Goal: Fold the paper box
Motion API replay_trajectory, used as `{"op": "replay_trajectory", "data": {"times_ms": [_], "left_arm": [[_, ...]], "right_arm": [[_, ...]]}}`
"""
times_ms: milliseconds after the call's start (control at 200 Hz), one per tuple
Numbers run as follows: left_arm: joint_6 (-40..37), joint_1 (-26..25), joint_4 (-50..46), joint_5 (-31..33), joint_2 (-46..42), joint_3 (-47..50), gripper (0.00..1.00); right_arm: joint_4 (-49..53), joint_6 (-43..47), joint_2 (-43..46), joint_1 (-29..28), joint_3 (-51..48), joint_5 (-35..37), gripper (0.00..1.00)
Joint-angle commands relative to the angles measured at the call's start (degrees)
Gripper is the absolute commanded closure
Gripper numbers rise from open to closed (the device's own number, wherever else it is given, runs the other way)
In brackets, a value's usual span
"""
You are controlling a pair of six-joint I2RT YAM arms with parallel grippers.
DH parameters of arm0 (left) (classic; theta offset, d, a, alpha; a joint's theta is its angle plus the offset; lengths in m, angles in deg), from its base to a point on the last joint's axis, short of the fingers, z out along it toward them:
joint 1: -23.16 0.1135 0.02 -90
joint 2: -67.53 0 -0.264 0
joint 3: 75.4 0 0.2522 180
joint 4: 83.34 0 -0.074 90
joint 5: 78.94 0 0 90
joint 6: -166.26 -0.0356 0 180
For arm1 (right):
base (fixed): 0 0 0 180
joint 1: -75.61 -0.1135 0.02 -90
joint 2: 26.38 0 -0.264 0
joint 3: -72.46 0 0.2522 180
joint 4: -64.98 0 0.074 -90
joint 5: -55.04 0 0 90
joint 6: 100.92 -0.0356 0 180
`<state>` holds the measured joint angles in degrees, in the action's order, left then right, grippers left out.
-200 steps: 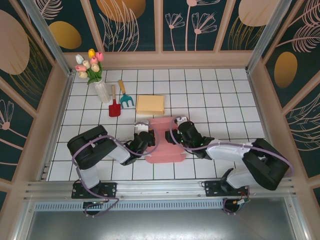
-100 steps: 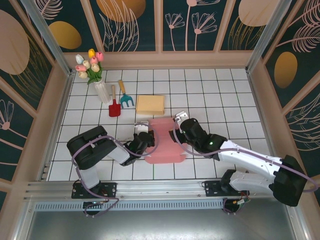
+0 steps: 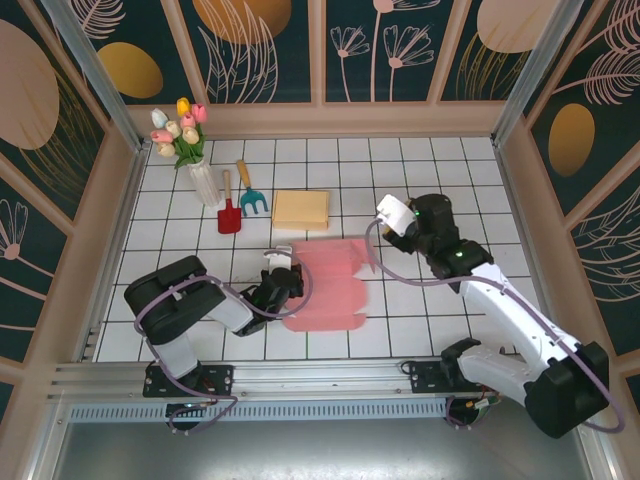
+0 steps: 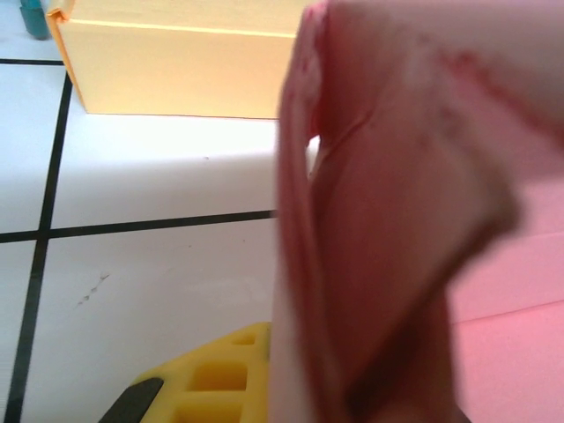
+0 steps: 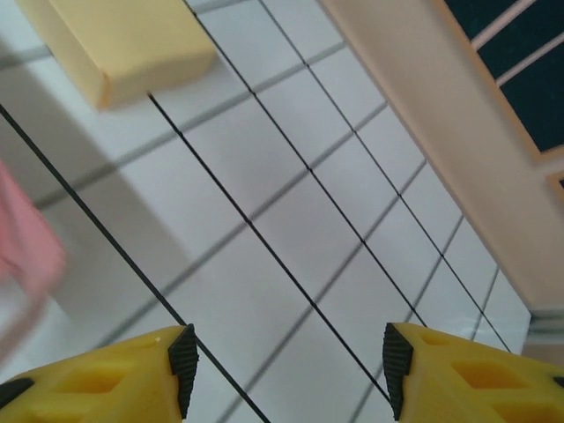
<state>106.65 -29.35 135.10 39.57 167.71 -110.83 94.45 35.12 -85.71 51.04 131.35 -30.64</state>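
Observation:
The pink paper box [image 3: 330,285] lies mostly flat on the white tiled table, in front of the arms. My left gripper [image 3: 283,276] sits low at its left edge, shut on a raised pink flap [image 4: 388,220]. That flap covers the right half of the left wrist view, with one yellow finger [image 4: 207,383] beside it. My right gripper [image 3: 392,214] hangs above the table, behind and to the right of the box. It is open [image 5: 289,368], with bare tiles between its pads. A pink corner [image 5: 25,242] shows at the left edge of its view.
A flat yellow box [image 3: 300,208] [image 5: 115,44] lies just behind the pink one. A red shovel [image 3: 229,212], a teal rake [image 3: 250,192] and a vase of tulips [image 3: 198,170] stand at the back left. Wooden walls enclose the table [image 3: 460,190].
My right gripper has come off the pink box's right side and risen back to the right, now open. The box has dropped flatter. The left gripper stays at the left edge.

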Motion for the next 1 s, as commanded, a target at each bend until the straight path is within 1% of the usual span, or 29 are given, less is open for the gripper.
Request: {"op": "replay_trajectory", "data": {"times_ms": [0, 80, 190, 250, 390, 485, 591, 846, 991], "left_arm": [[-2.2, -0.2, 0.6, -0.2, -1.5, 1.6, 1.0], [-2.7, -0.2, 1.0, -0.5, -1.7, 2.1, 1.0], [-2.8, -0.2, 1.3, -0.6, -3.4, 2.4, 1.0], [-2.9, -0.2, 1.5, -0.9, -3.5, 2.4, 1.0], [-3.0, -0.2, 2.4, -1.5, -3.2, 2.6, 1.0], [-3.0, -0.2, 2.9, -2.1, -2.6, 2.5, 1.0], [-2.8, -0.2, 3.2, -2.5, -2.4, 2.5, 1.0], [-2.1, -0.2, 3.3, -1.4, -2.5, 2.7, 1.0], [-1.9, -0.1, 2.8, -1.3, -2.4, 2.3, 1.0]], "right_arm": [[0.2, 11.4, 1.2, 4.0, -4.0, -7.9, 0.4], [-1.8, 13.0, 0.1, 4.4, -6.5, -10.8, 0.4], [-3.7, 14.7, -1.6, 4.1, -9.0, -18.5, 0.41], [-5.8, 15.1, -2.4, 3.8, -10.3, -21.6, 0.41], [-10.8, 13.2, -4.7, 2.6, -12.2, -24.2, 0.41], [-13.3, 12.2, -6.6, 1.2, -12.9, -23.1, 0.41], [-13.1, 11.9, -8.5, -0.2, -12.5, -23.8, 0.42], [-13.1, 9.9, -10.2, -2.8, -11.8, -29.6, 0.45], [-14.7, 7.3, -11.2, -4.0, -11.7, -29.1, 0.49]]}}
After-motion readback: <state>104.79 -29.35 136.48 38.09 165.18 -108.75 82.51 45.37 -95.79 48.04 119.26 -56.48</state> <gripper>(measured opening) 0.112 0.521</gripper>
